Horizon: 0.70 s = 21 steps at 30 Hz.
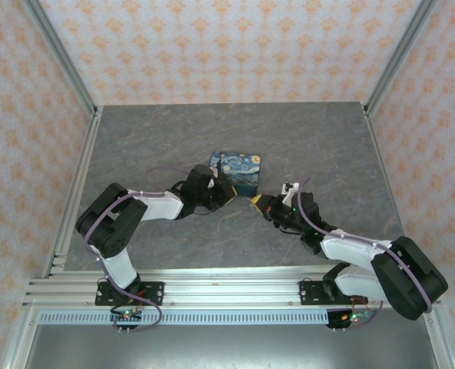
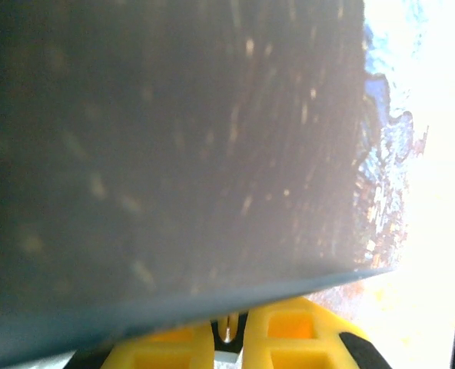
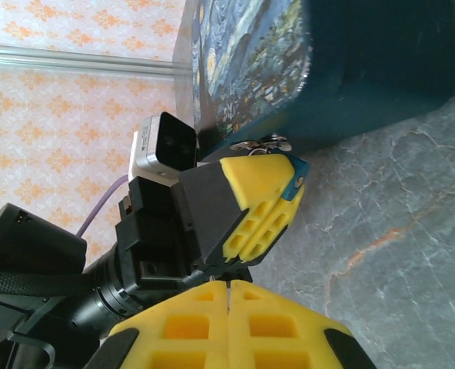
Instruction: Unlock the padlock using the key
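A box [image 1: 237, 170] lies mid-table, its starry-night top up and its sides dark teal. My left gripper [image 1: 231, 194] is at the box's near side, shut on the padlock [image 3: 297, 181], a small blue piece pinched between the yellow fingertips. A small metal bit [image 3: 263, 144] at those tips meets the box's side [image 3: 366, 69]. In the left wrist view the box's dark side [image 2: 174, 154] sits right against the left gripper [image 2: 230, 323]. My right gripper [image 1: 257, 202] is just to the right, apart from the box; in its own wrist view the right gripper [image 3: 229, 288] is shut on nothing.
The grey marbled table [image 1: 151, 138] is walled by patterned panels with aluminium rails [image 1: 62, 61] at the corners. The two grippers are close together near the box's front edge. Open table lies to the left, right and behind it.
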### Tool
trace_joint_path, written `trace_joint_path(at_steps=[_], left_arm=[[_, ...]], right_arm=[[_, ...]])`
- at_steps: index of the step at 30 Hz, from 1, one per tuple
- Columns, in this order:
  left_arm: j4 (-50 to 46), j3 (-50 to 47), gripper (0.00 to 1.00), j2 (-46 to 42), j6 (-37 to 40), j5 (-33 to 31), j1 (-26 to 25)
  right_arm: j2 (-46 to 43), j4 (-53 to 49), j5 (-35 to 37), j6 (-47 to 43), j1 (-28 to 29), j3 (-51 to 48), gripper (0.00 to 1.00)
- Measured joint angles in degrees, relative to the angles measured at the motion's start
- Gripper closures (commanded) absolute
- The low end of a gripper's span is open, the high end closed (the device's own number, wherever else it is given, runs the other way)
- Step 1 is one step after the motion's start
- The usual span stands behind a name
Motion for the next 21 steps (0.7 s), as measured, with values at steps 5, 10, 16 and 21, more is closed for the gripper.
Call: trace_joint_path(at_steps=[5, 10, 16, 21], left_arm=[[1.2, 0.0, 1.0, -0.5, -1.6, 1.7, 0.0], [4.5, 0.0, 1.0, -1.8, -3.6, 2.1, 0.0], [9.4, -1.1, 1.0, -2.8, -5.6, 2.0, 0.0], [12.5, -2.6, 1.0, -3.0, -7.1, 1.6, 0.0]], right_arm=[[-0.1, 0.1, 0.2, 0.0, 0.0, -0.8, 1.0], [3.9, 3.1, 0.2, 2.2, 0.0, -0.8, 1.0], [9.0, 7.3, 0.5, 6.7, 0.0, -0.7, 1.0], [10.2, 9.4, 1.9, 9.5, 0.0, 0.6, 1.0]])
